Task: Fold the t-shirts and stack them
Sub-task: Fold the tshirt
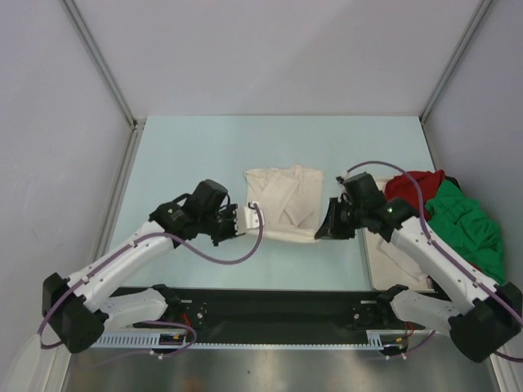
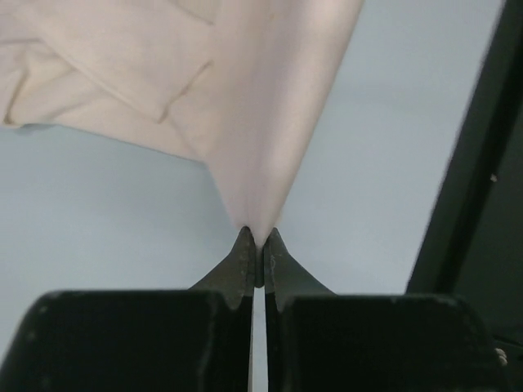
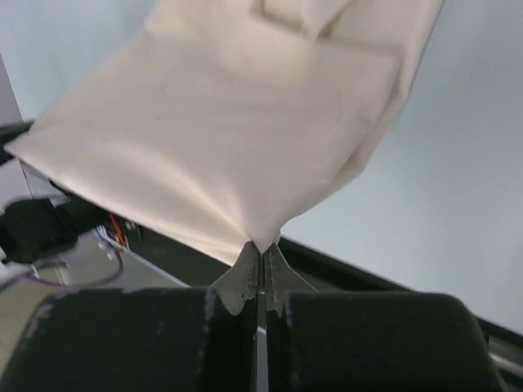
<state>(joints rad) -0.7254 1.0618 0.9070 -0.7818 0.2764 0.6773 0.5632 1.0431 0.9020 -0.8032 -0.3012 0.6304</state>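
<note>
Mid-fold on the cream t-shirt (image 1: pixel 286 202) — the left gripper (image 2: pixel 258 238) and right gripper (image 3: pixel 261 249) each pinch a near corner, so the next move likely means carrying both forward evenly.

Top cam overhead; wrist cams close on shirt (image 1: pixel 286 204).

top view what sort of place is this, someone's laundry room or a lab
Probably a robot lab cell, not a home: the left arm and right arm, mounted at a pale table, hold a cream shirt; plain white panels on metal posts wall it in.
</note>
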